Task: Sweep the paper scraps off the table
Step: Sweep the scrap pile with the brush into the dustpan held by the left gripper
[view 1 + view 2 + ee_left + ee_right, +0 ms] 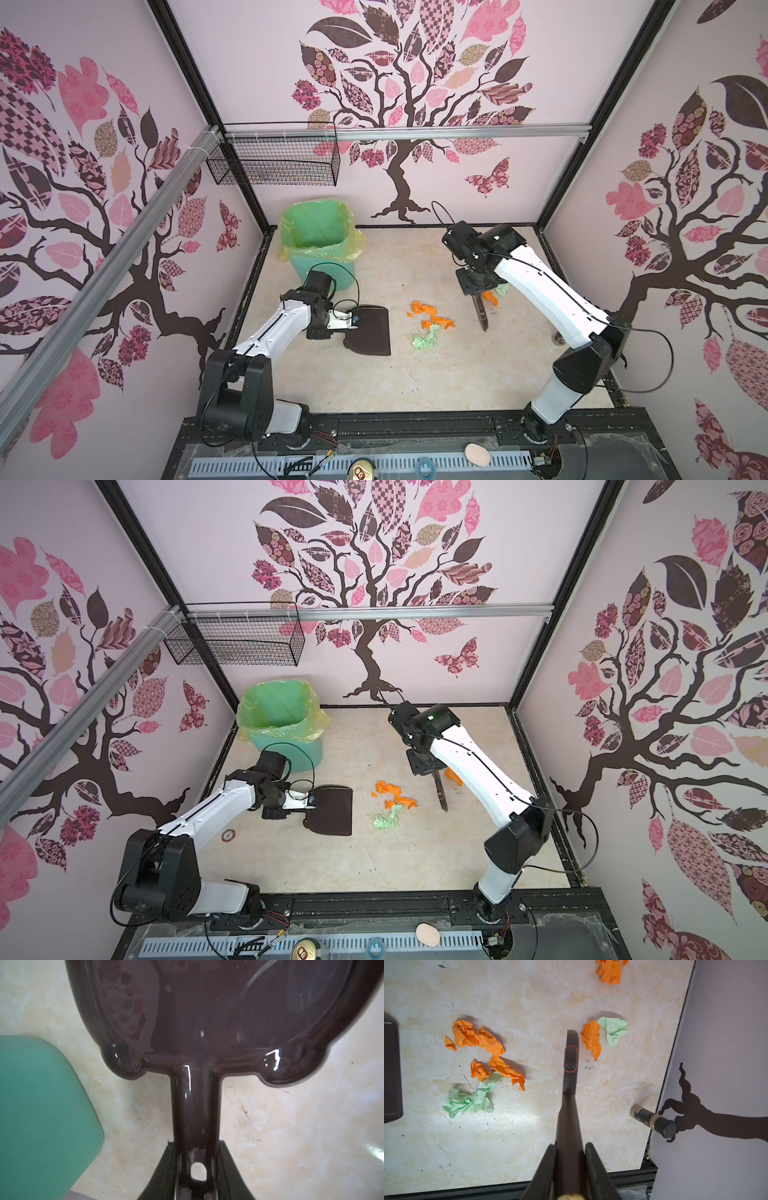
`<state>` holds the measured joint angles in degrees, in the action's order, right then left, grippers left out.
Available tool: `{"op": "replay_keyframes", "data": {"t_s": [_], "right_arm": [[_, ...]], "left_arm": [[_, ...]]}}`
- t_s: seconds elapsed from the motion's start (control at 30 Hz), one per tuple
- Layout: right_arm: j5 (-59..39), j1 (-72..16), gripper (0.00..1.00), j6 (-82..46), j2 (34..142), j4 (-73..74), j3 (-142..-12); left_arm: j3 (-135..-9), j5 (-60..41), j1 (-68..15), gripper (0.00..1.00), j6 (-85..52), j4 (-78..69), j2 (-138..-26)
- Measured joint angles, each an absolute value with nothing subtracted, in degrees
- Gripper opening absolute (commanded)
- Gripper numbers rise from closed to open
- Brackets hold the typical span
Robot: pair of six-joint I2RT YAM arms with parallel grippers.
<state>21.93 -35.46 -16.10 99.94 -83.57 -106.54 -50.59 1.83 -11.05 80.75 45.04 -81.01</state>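
Right hand [571, 1146] near wrinkly orange and mint-green paper scraps [475, 1038] on table [529, 1126]

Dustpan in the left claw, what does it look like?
The dustpan is dark brown, glossy plastic: a wide shallow tray with a raised rim and a straight handle with a hanging hole. The left gripper clamps the handle. Its straight open edge faces the paper scraps; none lie in it.
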Motion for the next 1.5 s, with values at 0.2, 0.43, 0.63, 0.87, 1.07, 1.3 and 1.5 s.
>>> {"op": "replay_keyframes", "data": {"t_s": [0.2,0.43,0.63,0.87,1.07,1.3,1.5], "right_arm": [[22.81,-38.00,0.00,-14.68,107.72,-83.57,-107.66],[19.18,-42.98,0.00,-15.64,110.15,-84.18,-114.56],[15.11,-48.29,0.00,-17.78,113.14,-83.70,-119.94],[12.71,-52.05,0.00,-19.94,115.74,-84.14,-124.60],[10.22,-53.04,0.00,-21.45,117.91,-84.20,-130.54],[8.69,-53.56,0.00,-22.68,118.06,-84.20,-135.85],[9.76,-53.56,0.00,-24.27,115.74,-83.20,-133.80]], "left_arm": [[-50.59,3.99,-13.15,0.00,79.00,44.03,-81.36],[-51.09,4.43,-15.92,0.00,76.62,44.16,-81.38],[-51.48,4.25,-17.17,0.00,74.87,44.21,-81.36],[-51.44,3.81,-17.96,0.00,73.43,44.18,-81.36],[-51.44,3.38,-18.02,0.00,72.75,44.25,-81.36],[-51.44,2.70,-18.06,0.00,71.99,44.25,-81.36],[-51.29,2.35,-18.17,0.00,71.81,44.12,-81.36]]}}
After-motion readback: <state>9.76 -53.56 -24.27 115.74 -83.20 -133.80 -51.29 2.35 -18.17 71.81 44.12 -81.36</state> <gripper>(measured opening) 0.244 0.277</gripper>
